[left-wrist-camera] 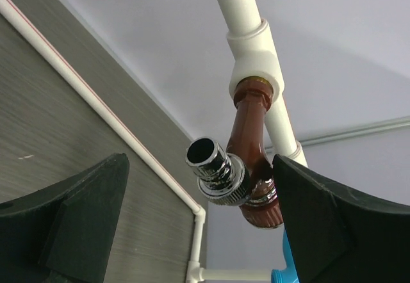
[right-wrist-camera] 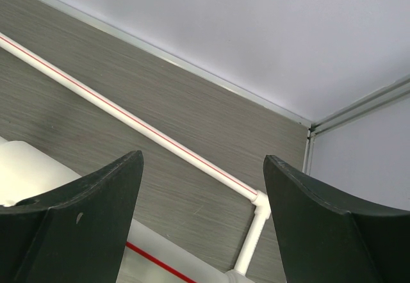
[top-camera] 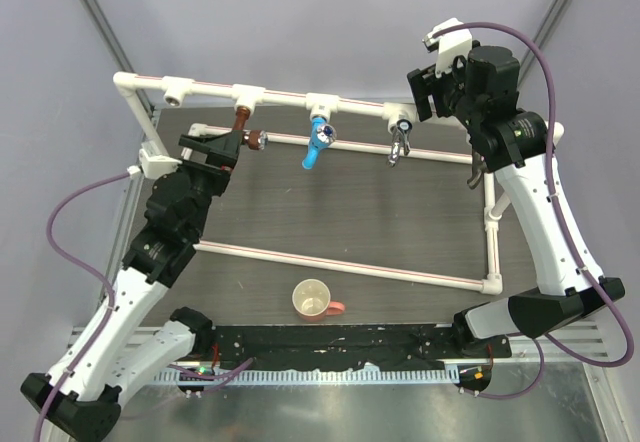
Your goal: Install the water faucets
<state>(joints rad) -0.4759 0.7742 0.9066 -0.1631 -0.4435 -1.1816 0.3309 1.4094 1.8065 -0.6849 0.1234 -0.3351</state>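
A reddish-brown copper faucet (top-camera: 245, 127) with a chrome spout hangs from the second tee of the far white pipe rail (top-camera: 285, 96). In the left wrist view the copper faucet (left-wrist-camera: 251, 136) sits between my open fingers, and its handle end is right against the right finger (left-wrist-camera: 333, 219). My left gripper (top-camera: 226, 148) (left-wrist-camera: 200, 161) is open around it. A blue faucet (top-camera: 318, 144) and a chrome-silver faucet (top-camera: 400, 144) hang from the tees further right. My right gripper (top-camera: 424, 90) (right-wrist-camera: 203, 157) is open and empty above the rail's right end.
The leftmost tee socket (top-camera: 176, 89) holds no faucet. The white pipe frame (top-camera: 340, 267) borders the dark table top. A cream cup with a pink handle (top-camera: 313, 300) stands near the front. Grey walls stand close behind the rail.
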